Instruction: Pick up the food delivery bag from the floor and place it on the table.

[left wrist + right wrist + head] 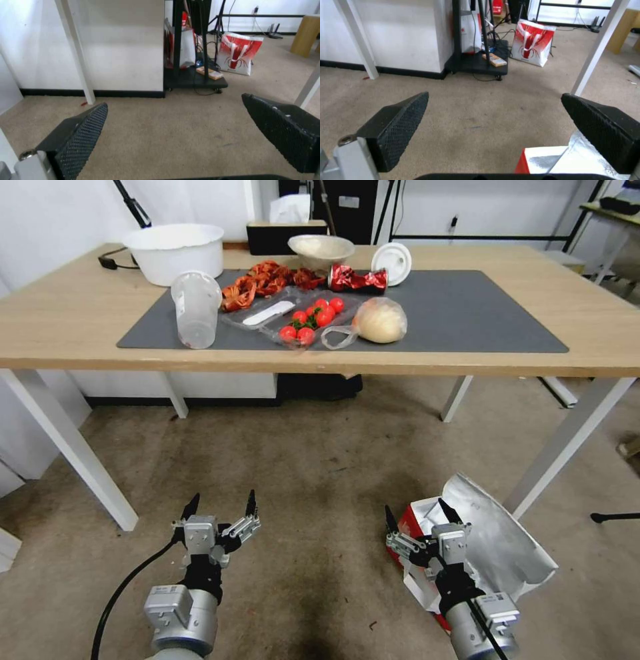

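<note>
The food delivery bag (pixel 500 540) sits on the carpet at the lower right, its mouth open with silver foil lining showing and a red side facing me. My right gripper (pixel 415 513) hovers open just above the bag's far-left corner, nothing between its fingers. In the right wrist view the bag's white-and-red corner (pixel 546 160) lies under the open gripper (pixel 495 96). My left gripper (pixel 222 503) is open over bare carpet at the lower left, also seen open in the left wrist view (pixel 175 105). The light-wood table (pixel 67 320) with its dark grey mat (pixel 467 313) stands ahead.
On the mat's left half are a plastic cup (pixel 195 310), tomatoes (pixel 310 320) and crayfish, with a bagged bun (pixel 379 320) just right of centre. A white table leg (pixel 567 440) slants close behind the bag. Another red-and-white bag (pixel 533 42) stands beyond a black stand (pixel 480 65).
</note>
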